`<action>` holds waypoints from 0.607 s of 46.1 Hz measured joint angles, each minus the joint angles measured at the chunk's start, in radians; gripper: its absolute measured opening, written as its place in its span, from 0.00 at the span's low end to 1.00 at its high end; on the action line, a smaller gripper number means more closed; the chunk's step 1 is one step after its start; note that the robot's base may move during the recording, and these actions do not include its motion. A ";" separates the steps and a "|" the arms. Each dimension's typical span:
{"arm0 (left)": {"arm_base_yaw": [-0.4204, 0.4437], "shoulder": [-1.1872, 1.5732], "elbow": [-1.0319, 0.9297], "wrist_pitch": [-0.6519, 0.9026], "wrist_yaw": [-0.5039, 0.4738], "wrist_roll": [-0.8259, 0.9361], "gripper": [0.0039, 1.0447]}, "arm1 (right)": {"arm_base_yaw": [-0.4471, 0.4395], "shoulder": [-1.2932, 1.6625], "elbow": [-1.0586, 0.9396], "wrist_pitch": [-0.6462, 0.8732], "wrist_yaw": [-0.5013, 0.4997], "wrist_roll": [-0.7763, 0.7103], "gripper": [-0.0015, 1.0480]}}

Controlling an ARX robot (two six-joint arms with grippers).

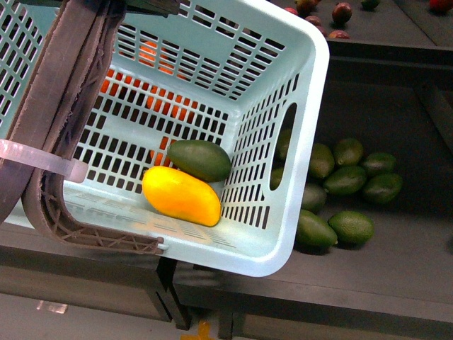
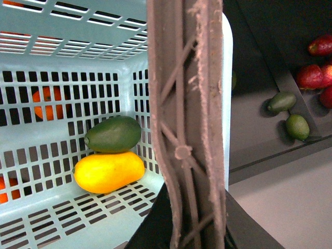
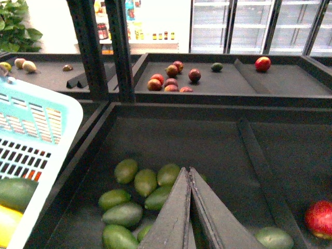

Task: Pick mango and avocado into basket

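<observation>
The light teal basket [image 1: 283, 212] hangs tilted in front of the dark shelves. The yellow-orange mango [image 1: 181, 195] and the dark green avocado [image 1: 200, 159] lie side by side, touching, in its low corner; both also show in the left wrist view, mango [image 2: 109, 171] and avocado [image 2: 113, 134]. My left gripper [image 2: 194, 228] is shut on the basket's rim, its brown finger bound by a white zip tie [image 1: 39, 160]. My right gripper [image 3: 189, 174] is shut and empty, above a pile of green avocados [image 3: 124, 212], to the right of the basket [image 3: 46, 119].
A dark shelf bin [image 1: 396, 269] right of the basket holds several loose green avocados [image 1: 347, 180]. Oranges [image 1: 152, 57] show through the basket's slots. The upper shelf carries dark red mangoes [image 3: 171, 80]. A red fruit [image 3: 320, 218] lies in the neighbouring bin. Black uprights [image 3: 91, 46] stand behind.
</observation>
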 joint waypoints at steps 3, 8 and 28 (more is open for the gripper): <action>0.000 0.000 0.000 0.000 -0.001 0.001 0.07 | 0.000 -0.064 -0.013 -0.044 -0.003 -0.001 0.02; 0.000 0.000 0.000 0.000 0.000 -0.001 0.07 | 0.000 -0.085 -0.012 -0.042 -0.002 -0.001 0.02; 0.000 0.000 0.000 0.000 0.000 -0.001 0.07 | 0.000 -0.085 -0.012 -0.043 -0.002 -0.003 0.18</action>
